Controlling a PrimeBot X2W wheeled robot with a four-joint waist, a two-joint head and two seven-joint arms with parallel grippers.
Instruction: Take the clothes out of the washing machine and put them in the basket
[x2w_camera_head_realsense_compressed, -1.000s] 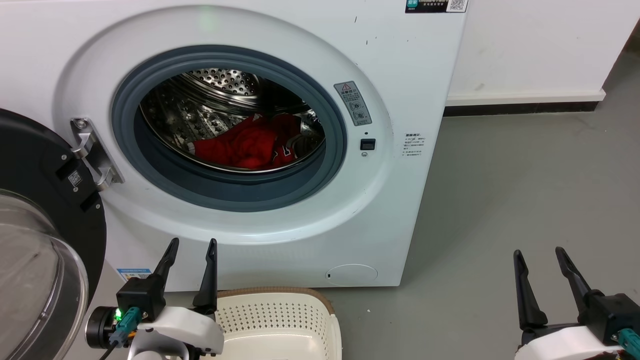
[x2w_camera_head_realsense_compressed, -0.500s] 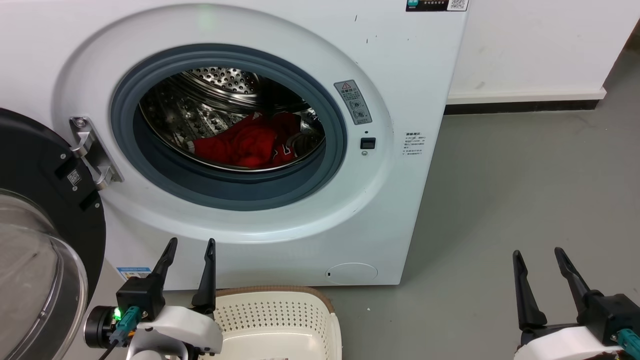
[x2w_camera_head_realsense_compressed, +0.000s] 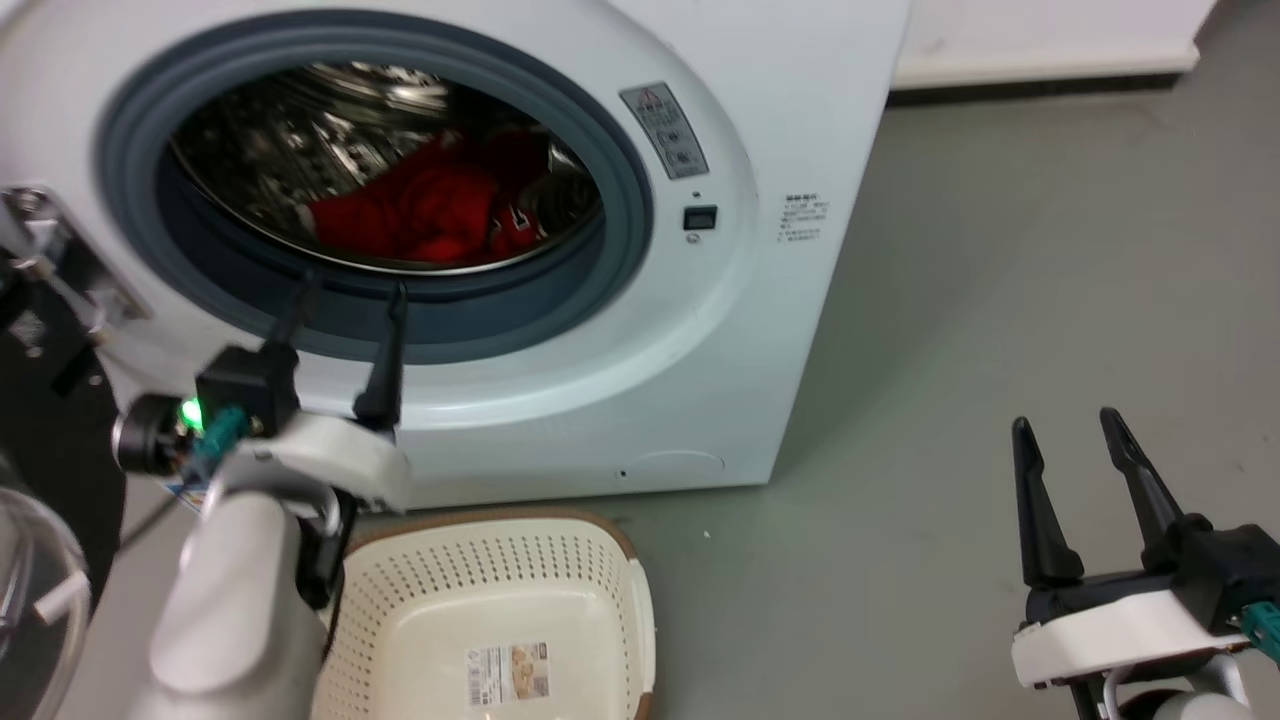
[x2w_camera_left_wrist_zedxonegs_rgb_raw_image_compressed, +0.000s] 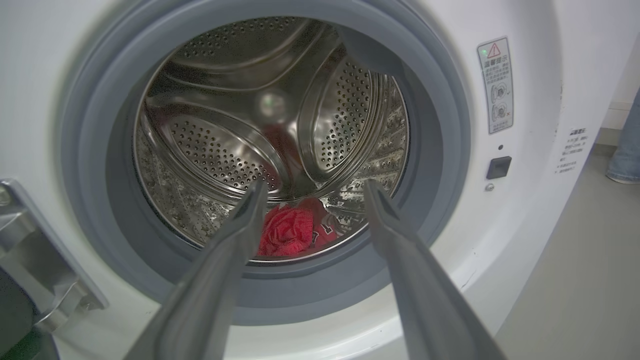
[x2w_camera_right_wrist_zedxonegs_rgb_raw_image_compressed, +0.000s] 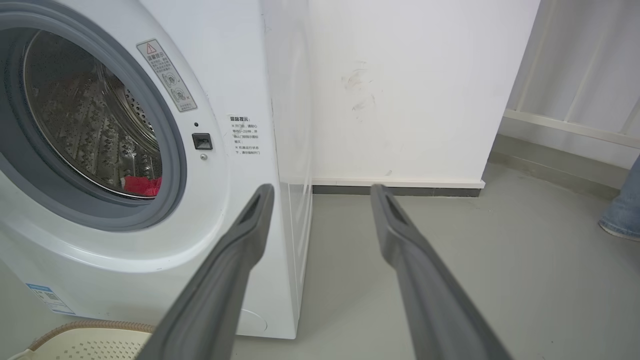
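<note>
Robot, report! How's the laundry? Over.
Left gripper open, at grey porthole ring; right gripper open. Red clothes inside steel drum. Cream perforated basket below. Nothing blocking.

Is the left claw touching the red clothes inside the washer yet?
Apart. In the left wrist view the open left gripper only frames the clothes, which lie farther back on the floor of the drum, with bare steel showing between them and the fingertips.

The washing machine has a smooth, glossy white front. Its drum is shiny perforated steel, ringed by a matt grey rubber ring. The clothes are soft red cloth. Below the washing machine, the basket is cream perforated plastic.
</note>
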